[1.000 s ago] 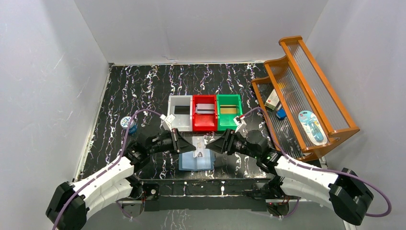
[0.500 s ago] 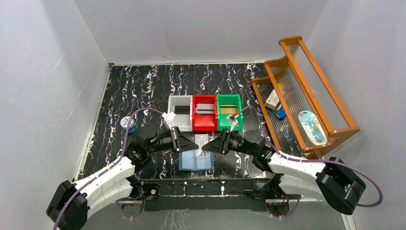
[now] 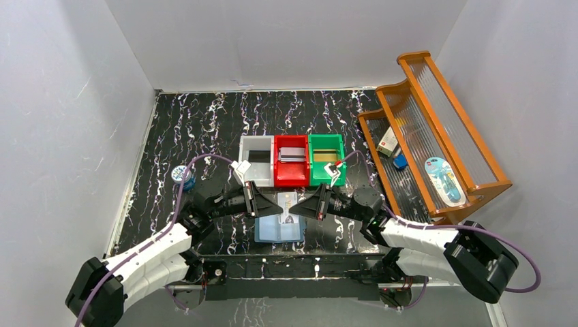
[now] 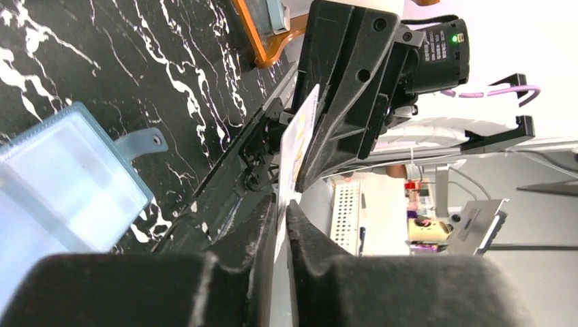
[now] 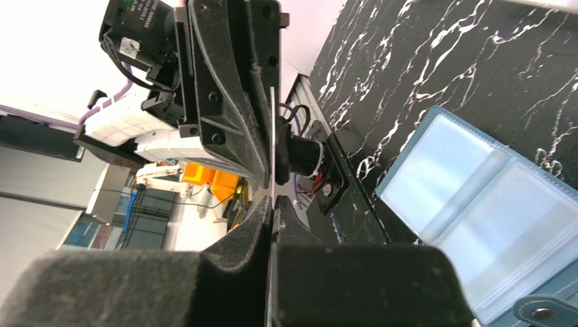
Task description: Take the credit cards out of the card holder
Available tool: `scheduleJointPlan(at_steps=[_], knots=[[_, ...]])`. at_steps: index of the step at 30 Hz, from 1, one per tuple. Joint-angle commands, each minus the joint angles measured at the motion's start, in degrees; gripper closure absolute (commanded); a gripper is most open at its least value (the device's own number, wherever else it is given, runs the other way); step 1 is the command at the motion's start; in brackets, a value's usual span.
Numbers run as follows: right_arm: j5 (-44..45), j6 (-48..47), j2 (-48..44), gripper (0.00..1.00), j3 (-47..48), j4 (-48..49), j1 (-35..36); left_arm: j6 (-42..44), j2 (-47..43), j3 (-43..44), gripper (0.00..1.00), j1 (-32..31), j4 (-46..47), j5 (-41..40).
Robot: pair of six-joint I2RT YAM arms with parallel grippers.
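We see one bench [image 3: 204, 122] and on it three bins [image 3: 292, 180] in a row, just beyond both pairs of jaws. One card holder [image 3: 272, 233] lies open beneath them. One pale card [image 3: 287, 204] is held flat between the left jaws and right jaws, both narrowed onto it.

My fingers [image 4: 170, 286] are black, the card [image 4: 298, 139] pale with faint markings. The wallet [image 3: 279, 229] is pale blue inside, teal at its edge; the table [image 3: 204, 122] black, veined white. Beyond the wallet: grey bin [image 3: 255, 176], red bin [image 3: 291, 178], green bin [image 3: 326, 176]; right of it, an orange-brown rack [image 3: 414, 56].
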Motion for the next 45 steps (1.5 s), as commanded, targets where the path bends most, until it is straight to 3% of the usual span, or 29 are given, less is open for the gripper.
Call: scheduleJointPlan(at_steps=[1, 3, 5, 9, 14, 20, 28, 36, 39, 45], knots=[[-1.11, 1.24, 1.23, 0.97, -1.04, 9.07, -0.53, 2.86, -2.37, 1.48, 0.72, 0.09, -6.23, -1.19], [-0.62, 1.03, 1.19, 1.0, -0.91, 8.1, -0.55, 6.93, -3.39, 3.96, 0.59, 0.1, -14.11, -4.81], [0.21, -0.31, 0.27, 1.0, -0.17, 4.66, -0.61, 11.41, -4.35, 7.42, 0.37, 0.1, -23.25, -9.5], [5.25, -6.09, -4.0, 1.0, 3.83, -9.58, -0.63, 18.81, -6.1, 15.06, 0.03, 0.14, -40.07, -22.4], [18.25, -13.73, -8.22, 1.0, 12.38, -32.59, -0.74, 24.48, -6.08, 21.42, 0.02, 0.18, -55.58, -38.69], [32.7, -22.94, -6.02, 1.0, 22.18, -49.8, -0.73, 28.75, -5.82, 25.27, 0.02, 0.21, -63.47, -50.43], [40.89, -37.75, 6.85, 1.0, 36.72, -55.08, -0.72, 32.8, -8.56, 22.42, 0.02, 0.14, -58.4, -49.11], [39.15, -58.61, 23.29, 1.0, 50.93, -56.21, -0.82, 33.28, -9.62, 21.68, 0.02, 0.14, -57.15, -48.37], [38.68, -65.82, 30.75, 1.0, 57.62, -61.25, -0.82, 33.28, -10.33, 21.39, 0.02, 0.17, -56.93, -48.52], [38.46, -80.32, 37.25, 1.0, 61.2, -60.08, -0.84, 33.54, -10.41, 21.34, 0.02, 0.18, -57.02, -48.82]])
